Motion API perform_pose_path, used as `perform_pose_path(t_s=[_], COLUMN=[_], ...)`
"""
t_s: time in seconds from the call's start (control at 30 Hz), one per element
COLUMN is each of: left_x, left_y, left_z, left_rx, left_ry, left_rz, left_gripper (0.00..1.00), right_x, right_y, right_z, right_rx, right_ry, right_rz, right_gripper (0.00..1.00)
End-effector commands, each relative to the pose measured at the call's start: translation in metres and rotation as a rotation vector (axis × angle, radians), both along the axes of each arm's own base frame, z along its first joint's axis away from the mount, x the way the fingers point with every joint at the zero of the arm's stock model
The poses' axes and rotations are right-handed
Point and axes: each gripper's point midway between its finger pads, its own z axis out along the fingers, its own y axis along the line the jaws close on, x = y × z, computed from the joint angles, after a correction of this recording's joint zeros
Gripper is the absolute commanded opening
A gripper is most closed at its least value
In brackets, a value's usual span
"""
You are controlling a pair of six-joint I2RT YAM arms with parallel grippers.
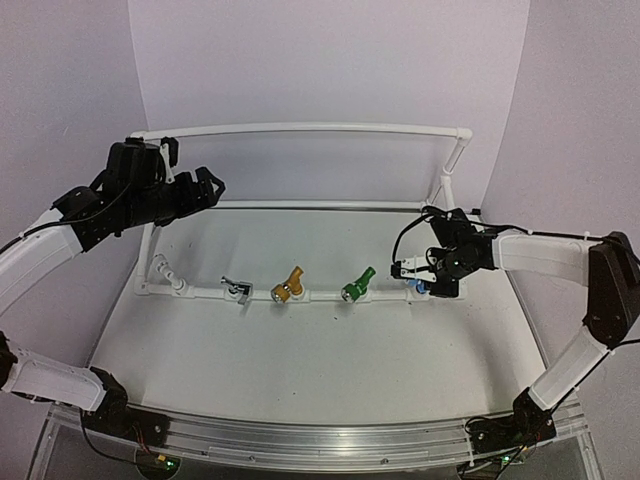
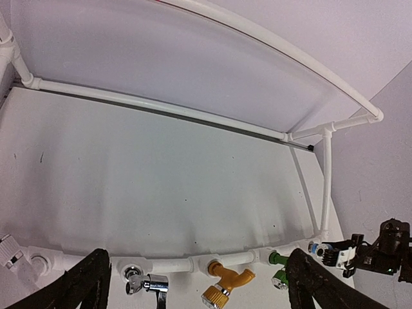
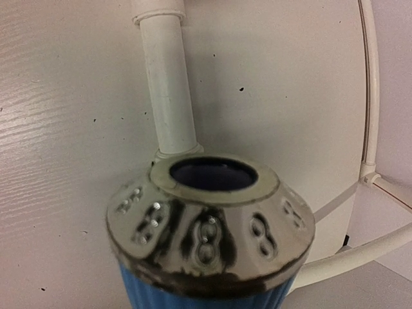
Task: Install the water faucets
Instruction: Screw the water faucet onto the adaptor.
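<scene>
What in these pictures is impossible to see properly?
- Blue faucet, right wrist view: body cut off by the bottom edge.
- Same faucet, top view: mostly covered by the right claw.
- Silver faucet and yellow faucet, left wrist view: clipped by the bottom edge.
- Green faucet, same view: partly behind a finger of the left claw.

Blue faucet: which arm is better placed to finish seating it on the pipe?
Right. The right claw grips the blue faucet at the right end of the pipe frame; the left claw hangs open, raised at the far left, away from it.
</scene>
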Motion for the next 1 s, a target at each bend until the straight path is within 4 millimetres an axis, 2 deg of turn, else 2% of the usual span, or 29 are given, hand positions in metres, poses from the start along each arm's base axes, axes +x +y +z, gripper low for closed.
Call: perform_pose_path(t_s=[0.0, 0.3, 0.53, 0.7, 0.97], left_x=[-0.001, -0.010, -0.013, -0.014, -0.014], left_y=[0.006, 0.014, 0.013, 0.014, 0.016], left_z=[0.011, 0.016, 0.015, 0.017, 0.017], left_rx=[-0.016, -0.028, -0.032, -0.032, -0.017], left_ry=[-0.031, -0.035, -0.029, -0.033, -0.042], left_rz=[0.022, 0.036, 0.024, 0.024, 0.029], left_gripper=[0.94, 0.93, 0.93, 0.92, 0.92], right_x=[-0.056, -0.066, -0.055, -0.066, -0.063], right_y=[-0.039, -0.036, -0.022, -0.032, -0.032], right_z=[-0.047, -0.052, -0.036, -0.042, -0.030], right_rx=[-0.227, -0.213, -0.154, -0.200, -0.174], right_ry=[0.205, 0.176, 0.168, 0.184, 0.077], right_rz=[0.031, 0.026, 0.005, 0.028, 0.035], right_gripper=[0.00, 0.00, 0.00, 0.00, 0.00])
